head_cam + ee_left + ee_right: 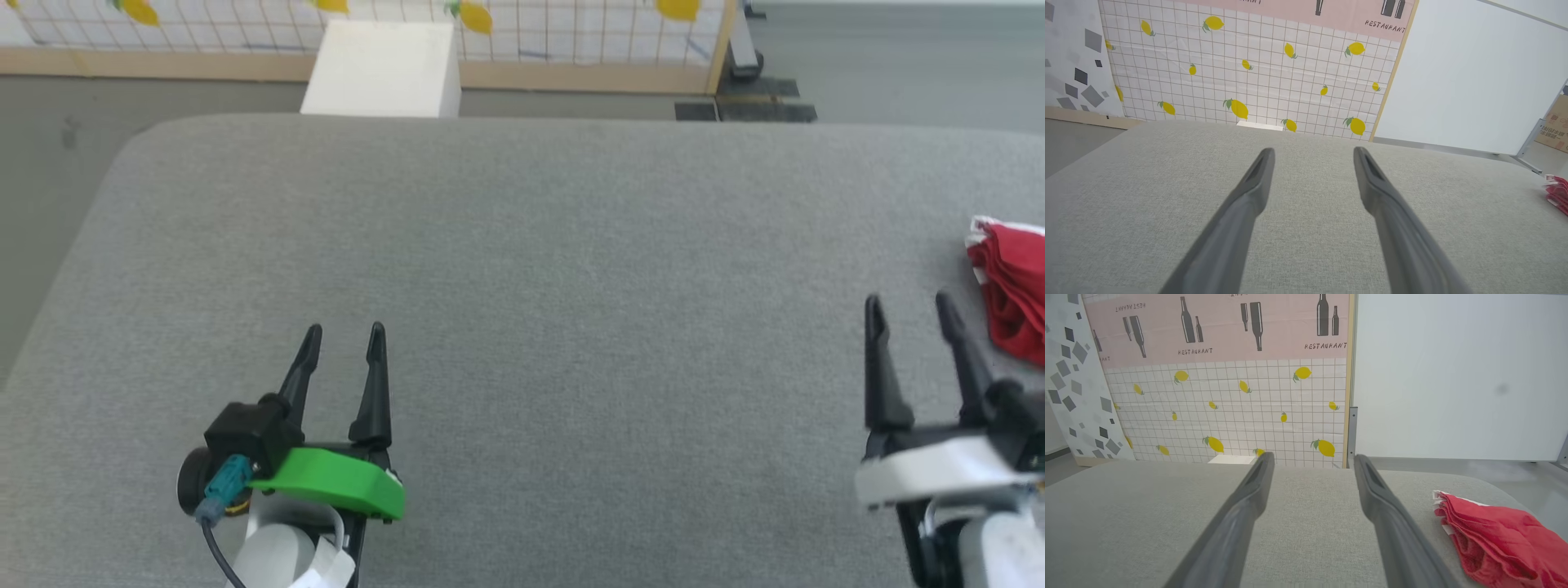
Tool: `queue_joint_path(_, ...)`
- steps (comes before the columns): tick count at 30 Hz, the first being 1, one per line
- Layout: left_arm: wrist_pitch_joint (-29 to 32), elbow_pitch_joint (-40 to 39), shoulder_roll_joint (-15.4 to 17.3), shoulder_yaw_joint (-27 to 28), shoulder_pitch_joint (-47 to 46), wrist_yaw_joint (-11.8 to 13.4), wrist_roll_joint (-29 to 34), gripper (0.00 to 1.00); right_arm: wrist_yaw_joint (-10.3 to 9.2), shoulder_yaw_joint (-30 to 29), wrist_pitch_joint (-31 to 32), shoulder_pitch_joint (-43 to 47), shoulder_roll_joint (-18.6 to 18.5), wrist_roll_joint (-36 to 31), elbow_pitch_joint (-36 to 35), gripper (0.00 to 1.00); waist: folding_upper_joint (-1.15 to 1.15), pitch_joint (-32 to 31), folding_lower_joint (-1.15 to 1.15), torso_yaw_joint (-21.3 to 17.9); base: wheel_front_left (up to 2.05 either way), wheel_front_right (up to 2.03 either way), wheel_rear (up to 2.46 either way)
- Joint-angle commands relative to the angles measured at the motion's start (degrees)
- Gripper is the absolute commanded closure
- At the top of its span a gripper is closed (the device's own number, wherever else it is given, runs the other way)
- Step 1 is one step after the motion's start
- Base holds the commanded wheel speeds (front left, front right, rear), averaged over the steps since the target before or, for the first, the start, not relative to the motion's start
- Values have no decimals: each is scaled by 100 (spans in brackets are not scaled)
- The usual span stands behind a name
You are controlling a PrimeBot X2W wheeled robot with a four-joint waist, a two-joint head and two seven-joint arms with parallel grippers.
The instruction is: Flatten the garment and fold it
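- Head view: a wide grey fabric-covered surface point(522, 245) takes up most of what I see, rounded at its far left corner.
- Beyond it stands a tiled wall panel point(1249, 81) printed with lemons, with a white box point(384, 69) in front of it.
- The garment point(1016, 286) — red, with a white edge showing — lies bunched in folds at the surface's right side.
- My right gripper point(909, 299) sits just left of the garment, not touching it, fingers spread apart with nothing between them.
- My left gripper point(344, 331) is spread the same way — over bare fabric, well apart from the garment.
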Motion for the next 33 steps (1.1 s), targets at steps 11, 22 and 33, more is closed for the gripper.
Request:
queue_joint_path(11, -27, 140, -23, -126, 359, 63, -138, 0, -10, 65, -58, 941, 232, -36, -299, 0, 0, -388, 0, 153, 0, 0, 0)
queue_joint_path(22, -27, 174, -23, -184, 406, 81, -179, 0, -10, 161, -59, 1011, 235, 128, -288, 0, 0, -392, 0, 135, 0, 0, 0)
queue_joint_path(33, 2, 200, -4, -198, 336, 92, -164, 100, 0, 163, -24, 961, 222, 132, -259, 100, 0, -370, 0, 140, 0, 0, 0)
